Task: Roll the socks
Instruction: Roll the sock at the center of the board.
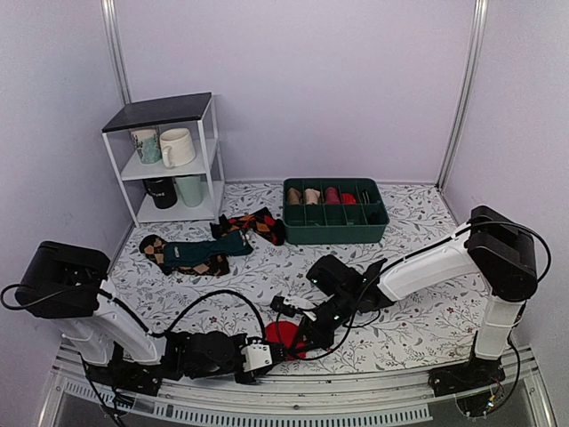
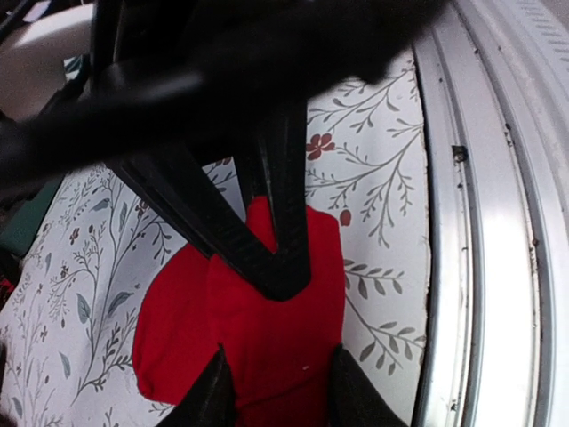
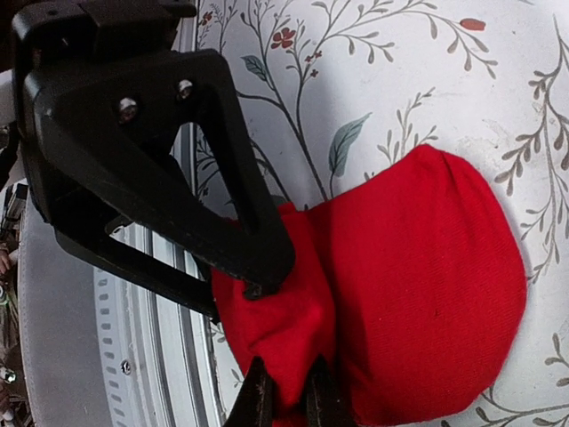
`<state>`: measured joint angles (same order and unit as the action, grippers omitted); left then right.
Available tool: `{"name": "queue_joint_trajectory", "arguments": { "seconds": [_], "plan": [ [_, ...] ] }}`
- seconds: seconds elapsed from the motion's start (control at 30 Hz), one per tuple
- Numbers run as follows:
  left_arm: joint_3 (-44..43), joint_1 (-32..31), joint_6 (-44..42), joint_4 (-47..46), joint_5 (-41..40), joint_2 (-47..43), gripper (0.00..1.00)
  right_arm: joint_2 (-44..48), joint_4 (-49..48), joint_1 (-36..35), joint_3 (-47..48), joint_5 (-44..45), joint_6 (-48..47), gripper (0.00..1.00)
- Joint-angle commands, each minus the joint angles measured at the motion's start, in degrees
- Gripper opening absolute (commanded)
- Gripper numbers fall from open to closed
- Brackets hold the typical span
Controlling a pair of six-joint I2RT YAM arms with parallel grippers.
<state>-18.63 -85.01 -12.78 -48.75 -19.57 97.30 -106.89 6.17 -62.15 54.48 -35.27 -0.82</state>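
Note:
The red socks [image 1: 283, 334] lie as a folded bundle on the floral cloth, close to the table's near edge. My left gripper [image 1: 269, 351] comes in from the left. In the left wrist view its jaws [image 2: 277, 391] straddle the socks [image 2: 267, 338], with red fabric filling the gap. My right gripper [image 1: 307, 340] reaches from the right. In the right wrist view it [image 3: 289, 400] pinches a raised fold of the socks [image 3: 427, 285] between nearly closed jaws. The left gripper's fingers [image 3: 240, 222] press on the same bunched end.
A green divided tray [image 1: 336, 233] with rolled socks stands at the back. A dark teal sock [image 1: 209, 251] and argyle socks [image 1: 258, 224] lie left of it. A white shelf [image 1: 169, 160] with mugs stands at the back left. The metal rail [image 2: 498, 222] runs beside the socks.

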Motion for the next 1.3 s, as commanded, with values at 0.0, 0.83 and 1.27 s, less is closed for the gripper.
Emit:
{"name": "queue_joint_trajectory", "arguments": {
  "seconds": [0.0,0.83,1.27],
  "plan": [
    [-1.45,-1.08,1.51,2.31,2.25,1.78,0.31,-4.2,8.78,0.05,-1.56,1.6,0.52,0.0],
    [0.12,10.62,20.31,10.97,22.36,-0.01,0.0,20.5,-40.67,-1.19,-28.73,19.11,-13.25,0.47],
    [-2.86,14.06,22.31,16.4,27.4,1.71,0.0,13.92,-41.52,-5.45,-26.18,17.52,-23.51,0.56]
  ]
}}
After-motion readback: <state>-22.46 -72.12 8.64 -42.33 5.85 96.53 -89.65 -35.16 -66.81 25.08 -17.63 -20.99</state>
